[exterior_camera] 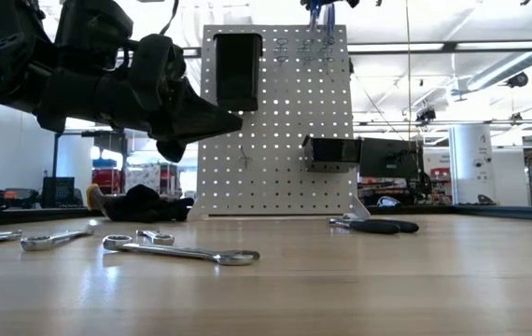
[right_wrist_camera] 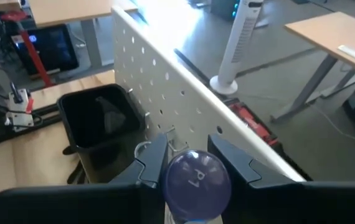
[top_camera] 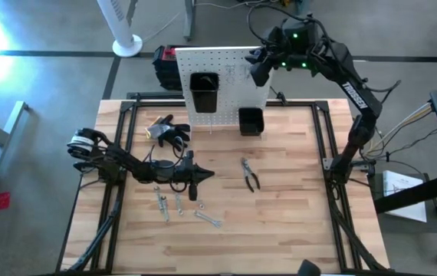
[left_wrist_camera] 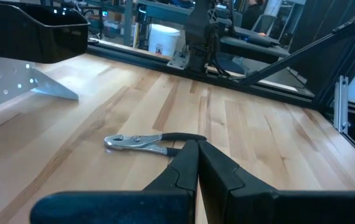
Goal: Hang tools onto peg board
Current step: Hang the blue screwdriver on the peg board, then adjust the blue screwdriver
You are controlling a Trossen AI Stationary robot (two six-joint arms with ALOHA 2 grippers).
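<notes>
Right tool [right_wrist_camera: 192, 163] grips a blue-handled screwdriver [right_wrist_camera: 196, 180] directly above the peg board [right_wrist_camera: 184, 93]. Left tool [left_wrist_camera: 197, 149], closed and empty, points at pliers [left_wrist_camera: 146, 142] lying ahead.

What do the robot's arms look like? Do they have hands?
Two black jointed arms. The right arm has white lettering, small green lights and dark cables trailing off. Instead of hands, each has a gripper: the left gripper has two black, wedge-shaped fingers.

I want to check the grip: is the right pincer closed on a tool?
Yes. The right pincer is shut on the blue-handled screwdriver, fingers pressing both sides.
</notes>
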